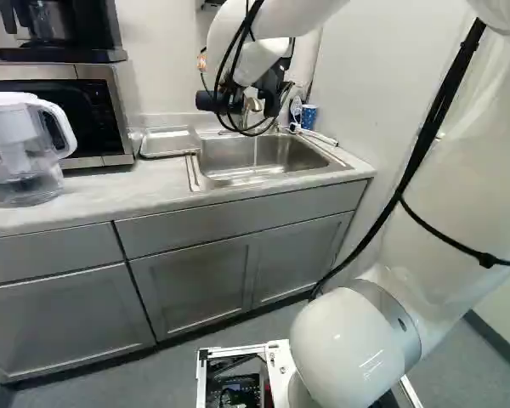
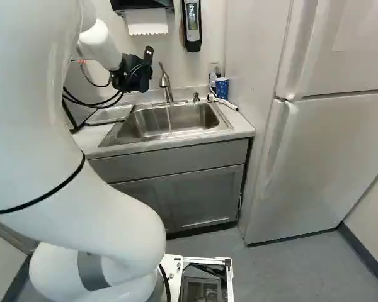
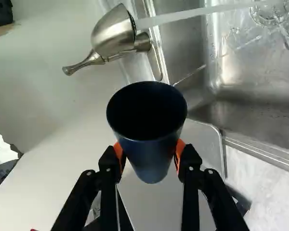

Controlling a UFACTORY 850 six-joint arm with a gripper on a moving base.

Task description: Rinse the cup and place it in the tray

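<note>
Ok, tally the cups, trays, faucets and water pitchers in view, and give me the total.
Cups: 2 (a dark blue cup in the gripper, a patterned blue cup near the sink's back corner)
Trays: 1 (metal tray)
Faucets: 1 (faucet)
Water pitchers: 1 (water pitcher)
Total: 5

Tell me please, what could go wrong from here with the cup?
The gripper holds the cup near the faucet; a careless turn might knock them together. The running water passes beside the cup, so rinsing may fail unless the cup goes under it. Only two orange pads press its sides, so a wet cup could slip.
</note>
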